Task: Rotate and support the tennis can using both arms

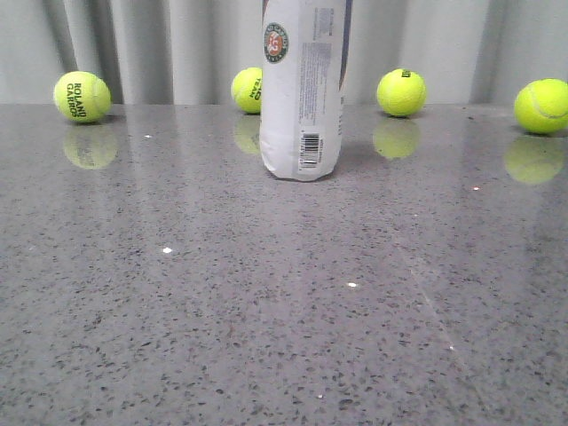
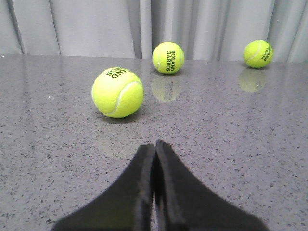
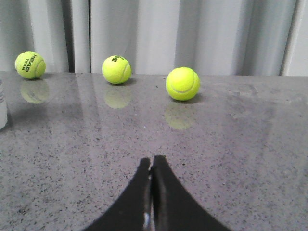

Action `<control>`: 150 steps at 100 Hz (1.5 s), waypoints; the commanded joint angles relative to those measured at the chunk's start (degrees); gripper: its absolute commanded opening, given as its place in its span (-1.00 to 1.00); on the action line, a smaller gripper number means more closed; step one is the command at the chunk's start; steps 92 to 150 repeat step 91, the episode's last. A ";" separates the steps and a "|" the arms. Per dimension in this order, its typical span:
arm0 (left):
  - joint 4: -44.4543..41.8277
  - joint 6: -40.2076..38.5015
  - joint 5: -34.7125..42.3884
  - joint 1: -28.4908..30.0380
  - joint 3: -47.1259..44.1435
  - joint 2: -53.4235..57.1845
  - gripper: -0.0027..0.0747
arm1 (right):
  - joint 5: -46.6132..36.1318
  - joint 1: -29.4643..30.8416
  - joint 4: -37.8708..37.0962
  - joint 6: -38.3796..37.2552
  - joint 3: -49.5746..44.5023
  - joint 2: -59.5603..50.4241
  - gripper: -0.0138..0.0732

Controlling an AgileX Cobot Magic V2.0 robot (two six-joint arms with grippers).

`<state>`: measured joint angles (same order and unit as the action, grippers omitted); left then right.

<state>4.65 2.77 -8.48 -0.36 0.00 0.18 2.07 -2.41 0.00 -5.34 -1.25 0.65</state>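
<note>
The tennis can (image 1: 303,89) stands upright at the back middle of the grey table, its white label with round logo and barcode facing the front camera; its top is cut off by the frame. A sliver of the can (image 3: 2,110) shows at the edge of the right wrist view. Neither arm appears in the front view. My left gripper (image 2: 155,144) is shut with nothing in it, low over the table and facing yellow balls. My right gripper (image 3: 153,160) is also shut and empty, away from the can.
Yellow tennis balls lie along the back of the speckled table (image 1: 266,311): one far left (image 1: 82,97), one behind the can (image 1: 247,90), one right of it (image 1: 401,92), one far right (image 1: 541,106). A ball (image 2: 117,92) lies close before my left gripper. Grey curtain (image 1: 177,44) hangs behind.
</note>
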 commanded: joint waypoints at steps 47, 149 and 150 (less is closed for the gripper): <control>0.56 -0.55 4.30 0.07 -2.58 1.92 -0.98 | -2.85 0.36 -0.81 0.08 0.68 -2.92 -0.84; 0.56 -0.55 4.30 0.07 -2.58 1.92 -0.98 | -2.85 0.36 -0.81 0.08 0.68 -2.92 -0.84; 0.56 -0.55 4.30 0.07 -2.58 1.92 -0.98 | -2.85 0.36 -0.81 0.08 0.68 -2.92 -0.84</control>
